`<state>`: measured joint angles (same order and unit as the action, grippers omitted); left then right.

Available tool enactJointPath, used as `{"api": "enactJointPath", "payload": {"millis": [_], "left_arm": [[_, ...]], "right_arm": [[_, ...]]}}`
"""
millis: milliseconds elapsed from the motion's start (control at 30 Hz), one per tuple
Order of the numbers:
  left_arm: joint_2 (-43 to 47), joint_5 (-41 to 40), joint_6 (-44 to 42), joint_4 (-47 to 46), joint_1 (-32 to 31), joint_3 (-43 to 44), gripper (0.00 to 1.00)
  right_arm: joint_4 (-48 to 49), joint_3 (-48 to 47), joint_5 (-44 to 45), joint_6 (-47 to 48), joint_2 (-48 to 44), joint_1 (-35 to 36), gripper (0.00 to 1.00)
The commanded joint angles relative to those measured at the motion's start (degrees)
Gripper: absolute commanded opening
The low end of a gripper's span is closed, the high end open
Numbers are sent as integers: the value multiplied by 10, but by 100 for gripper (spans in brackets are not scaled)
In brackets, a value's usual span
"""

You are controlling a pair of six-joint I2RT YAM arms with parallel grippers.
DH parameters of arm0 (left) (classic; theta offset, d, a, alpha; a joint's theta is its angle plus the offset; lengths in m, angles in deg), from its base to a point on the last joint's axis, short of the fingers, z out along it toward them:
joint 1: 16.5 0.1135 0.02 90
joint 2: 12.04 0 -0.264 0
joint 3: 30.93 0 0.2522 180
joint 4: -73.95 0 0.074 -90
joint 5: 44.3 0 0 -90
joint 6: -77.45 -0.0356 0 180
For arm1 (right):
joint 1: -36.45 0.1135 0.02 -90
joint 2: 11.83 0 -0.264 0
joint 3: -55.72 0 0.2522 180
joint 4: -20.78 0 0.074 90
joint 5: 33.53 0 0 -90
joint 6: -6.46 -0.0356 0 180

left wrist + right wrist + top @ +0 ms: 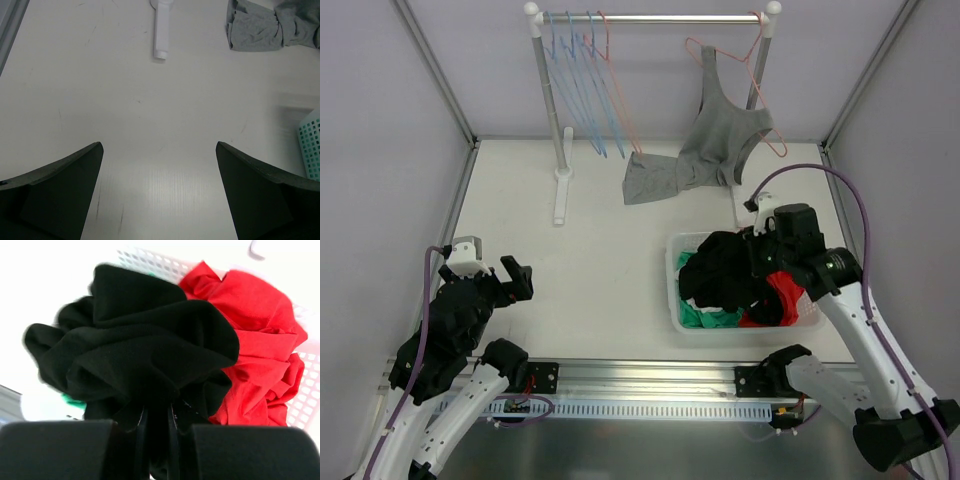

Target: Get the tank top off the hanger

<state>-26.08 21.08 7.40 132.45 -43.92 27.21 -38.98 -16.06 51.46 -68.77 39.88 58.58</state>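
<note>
A grey tank top (725,130) hangs from a pink hanger (756,45) at the right end of the rack rail, and its lower part lies crumpled on the table. Part of it shows in the left wrist view (260,30). My right gripper (765,240) is over the basket and shut on a bunched black garment (725,265). In the right wrist view the fingers (157,425) pinch the black cloth (140,340). My left gripper (515,278) is open and empty above bare table at the near left, its jaws wide apart (159,147).
A white mesh basket (672,290) holds red (260,340), green and black clothes. The white rack (560,150) stands at the back with several blue and pink empty hangers (580,80). Its foot (161,25) lies ahead of my left gripper.
</note>
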Motion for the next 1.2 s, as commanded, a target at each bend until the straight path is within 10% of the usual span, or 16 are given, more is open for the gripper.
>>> {"api": "enactJointPath", "payload": {"millis": [0, 733, 967, 1167], "left_arm": [[4, -5, -11, -25, -2, -3, 99], [52, -3, -11, -26, -2, -6, 99], [36, -7, -4, -27, -2, -4, 99], [15, -10, -4, -25, -1, -2, 99]], "right_arm": [[39, 24, -10, 41, 38, -18, 0], [104, 135, 18, -102, 175, -7, 1], [103, 114, 19, -126, 45, -8, 48], [77, 72, 32, -134, 23, -19, 59]]}}
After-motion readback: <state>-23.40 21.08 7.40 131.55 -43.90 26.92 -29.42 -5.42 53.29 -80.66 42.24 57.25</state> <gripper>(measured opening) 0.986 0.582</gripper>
